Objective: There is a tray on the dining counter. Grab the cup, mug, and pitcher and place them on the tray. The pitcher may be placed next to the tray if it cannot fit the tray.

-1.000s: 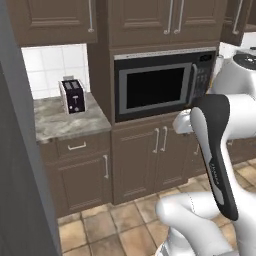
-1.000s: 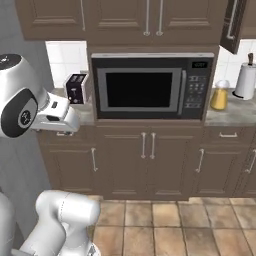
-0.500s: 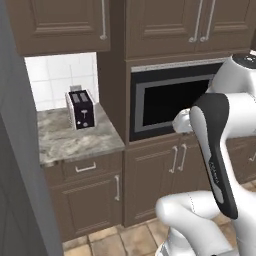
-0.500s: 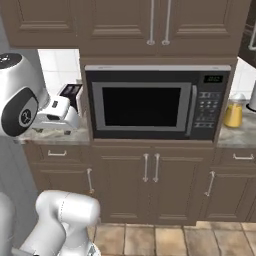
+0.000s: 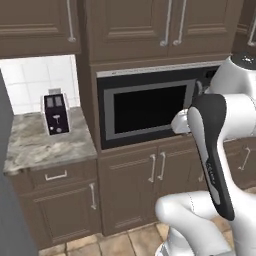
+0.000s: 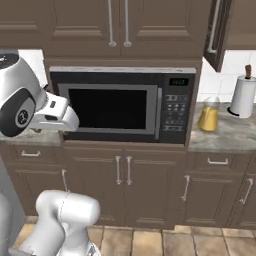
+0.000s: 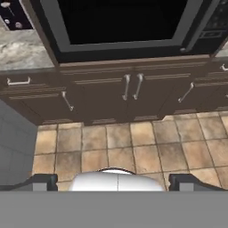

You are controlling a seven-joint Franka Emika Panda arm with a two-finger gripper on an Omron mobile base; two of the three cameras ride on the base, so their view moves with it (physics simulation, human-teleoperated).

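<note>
The pitcher (image 6: pixel 208 118), clear glass with an amber lower body, stands on the stone worktop (image 6: pixel 225 137) to the right of the microwave. My gripper (image 7: pixel 114 181) is open, its fingertips (image 7: pixel 42 181) wide apart with nothing between them, and it looks down at the tiled floor and lower cabinet doors. The white hand (image 6: pixel 56 114) hangs in front of the microwave's left side, far left of the pitcher. The tray, the dining counter, the cup and the mug are out of view.
A built-in microwave (image 6: pixel 117 107) sits between brown cabinets. A white paper-towel roll (image 6: pixel 243 96) stands beside the pitcher. A black toaster (image 5: pixel 55 114) rests on the left worktop (image 5: pixel 40 145). An upper cabinet door (image 6: pixel 217 30) hangs ajar above the pitcher.
The whole scene has shifted and grown in both base views, so the base has moved closer to the microwave wall. The gripper stays open.
</note>
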